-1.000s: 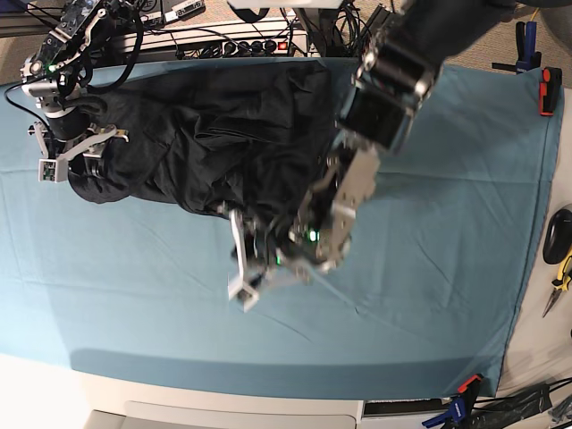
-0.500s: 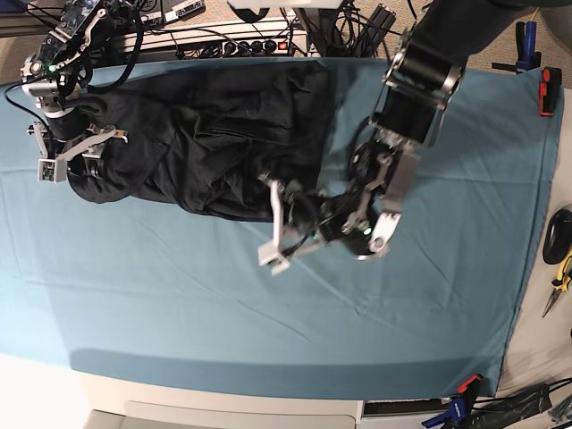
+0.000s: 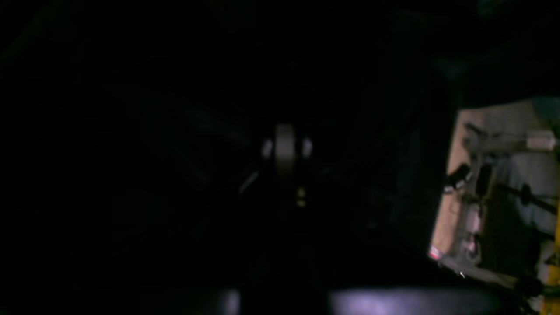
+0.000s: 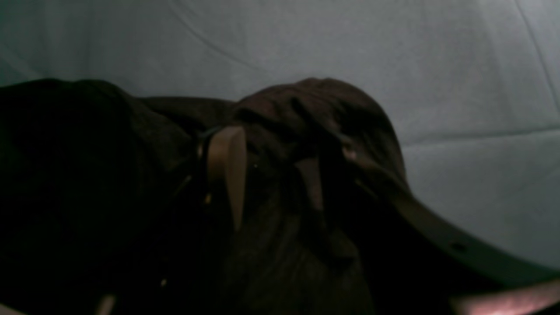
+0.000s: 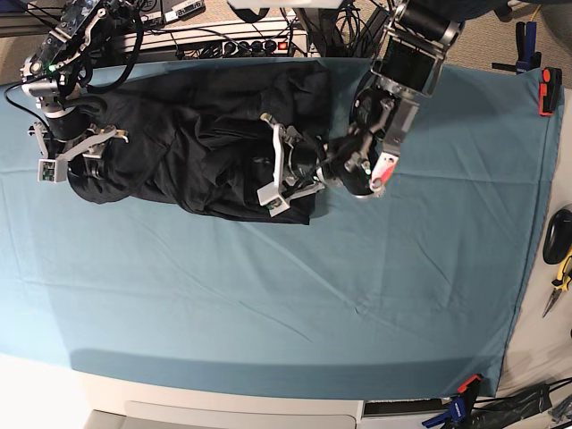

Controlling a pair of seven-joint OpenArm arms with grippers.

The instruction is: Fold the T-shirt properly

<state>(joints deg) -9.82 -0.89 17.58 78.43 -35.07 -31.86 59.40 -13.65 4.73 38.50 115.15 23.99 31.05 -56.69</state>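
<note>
The T-shirt (image 5: 206,134) lies bunched on the teal sheet (image 5: 268,295) toward ten o'clock. The right gripper (image 5: 76,152) is clamped on its nine o'clock end, likely anchoring it. The left gripper (image 5: 279,165), fingers closed, rests at its three o'clock edge.

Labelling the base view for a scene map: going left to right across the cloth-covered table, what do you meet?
Right end effector → T-shirt → left end effector → bare teal cloth → pliers at the table's right edge.
</note>
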